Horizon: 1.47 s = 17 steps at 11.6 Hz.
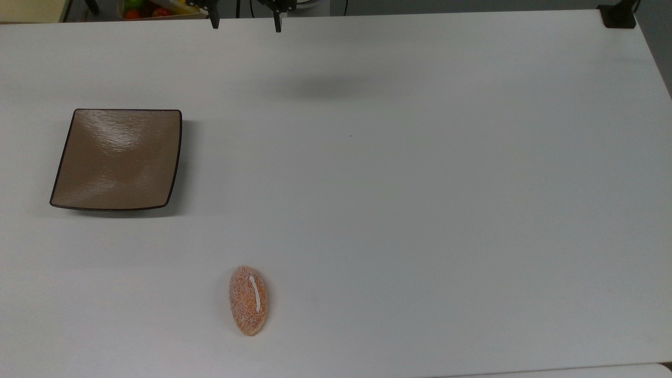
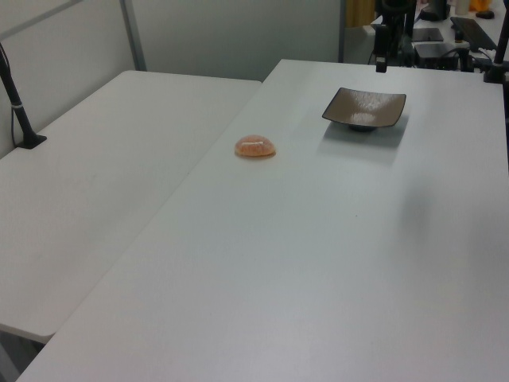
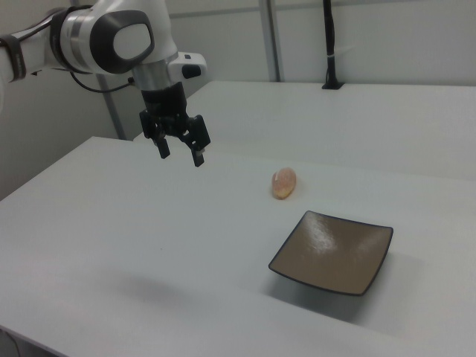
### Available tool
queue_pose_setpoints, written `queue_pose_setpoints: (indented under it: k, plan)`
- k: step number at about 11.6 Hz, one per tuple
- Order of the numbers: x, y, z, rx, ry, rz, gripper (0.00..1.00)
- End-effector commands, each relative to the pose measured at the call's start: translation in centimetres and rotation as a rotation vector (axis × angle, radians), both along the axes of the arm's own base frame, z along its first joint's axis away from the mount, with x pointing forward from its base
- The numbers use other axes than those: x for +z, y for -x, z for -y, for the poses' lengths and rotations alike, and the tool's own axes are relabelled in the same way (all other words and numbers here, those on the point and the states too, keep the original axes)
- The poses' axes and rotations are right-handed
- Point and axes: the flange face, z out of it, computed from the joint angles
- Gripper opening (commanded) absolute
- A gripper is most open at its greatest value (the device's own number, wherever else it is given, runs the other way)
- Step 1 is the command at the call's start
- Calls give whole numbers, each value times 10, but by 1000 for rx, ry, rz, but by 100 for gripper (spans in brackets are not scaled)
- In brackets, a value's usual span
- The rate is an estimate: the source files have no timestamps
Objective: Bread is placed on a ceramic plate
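White table point(image 1: 399, 199) across the top view, matte and plain. Ceramic plate point(image 1: 118, 159) at the top view's left: square, glossy brown, thin dark rim, nothing on it. Bread point(image 1: 248, 300) near the top view's lower edge, lying flat on the table, long axis running up and down, white stripe facing up, well apart from the plate and lower right of it. Two dark fingertips of the tool point(image 1: 245, 21) at the upper edge, spread wide, nothing between them; soft shadow on the table below them. Coloured fruit-like items point(image 1: 149, 9) in a container beyond the table's far edge, upper left.

Left view: bread point(image 2: 255, 146) as a low orange dome near the table's edge, beside the seam with a second white table point(image 2: 87, 183). Plate point(image 2: 364, 108) farther back and toward the left view's right, raised on a small foot.

Right view: white robot arm point(image 3: 111, 37) entering from the upper left. Tool point(image 3: 180, 149) hanging above the table, fingers apart, gripping nothing. Bread point(image 3: 284, 183) beyond the plate point(image 3: 332, 253), both resting on the table, apart from each other and from the tool.
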Motion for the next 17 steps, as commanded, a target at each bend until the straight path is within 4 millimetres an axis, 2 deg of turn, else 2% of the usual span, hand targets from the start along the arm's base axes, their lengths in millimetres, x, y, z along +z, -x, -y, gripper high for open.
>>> queue_pose_setpoints:
  k: [1, 9, 10, 11, 14, 15, 16, 17]
  plan:
    - [-7, 0, -2, 12, -14, 26, 100]
    - [-14, -11, -3, 4, -15, 56, 100]
    - [-13, -20, -5, 2, -15, 85, 100]
    - [-21, -30, -17, 23, -13, 89, 100]
    - [-42, -64, -25, 38, -4, 190, 100]
    - [-58, -77, -35, 59, 3, 220, 100]
    - [-62, -94, -37, 59, 6, 257, 100]
    - [-75, -110, -37, 61, 14, 257, 100]
